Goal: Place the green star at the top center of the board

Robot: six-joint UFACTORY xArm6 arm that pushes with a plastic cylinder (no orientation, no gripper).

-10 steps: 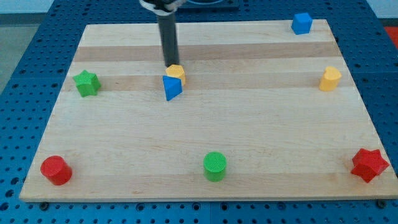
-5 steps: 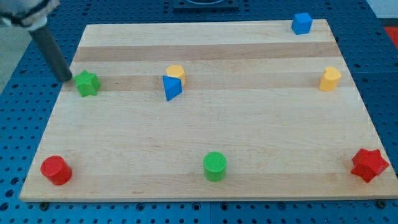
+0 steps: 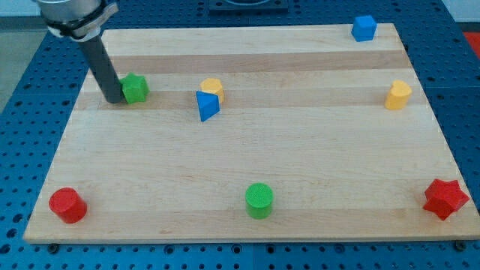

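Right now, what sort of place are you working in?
Most likely a robotics lab bench. A pale wooden board lies on a blue perforated table, scattered with small coloured blocks like the red star and green cylinder. My tip sits just left of the green star.

No legible text, labels, brands, numbers or signs anywhere in view. None on the wooden board (image 3: 300,157), none on the blue perforated table (image 3: 465,90) around it, none on any of the coloured blocks, none on the dark rod.
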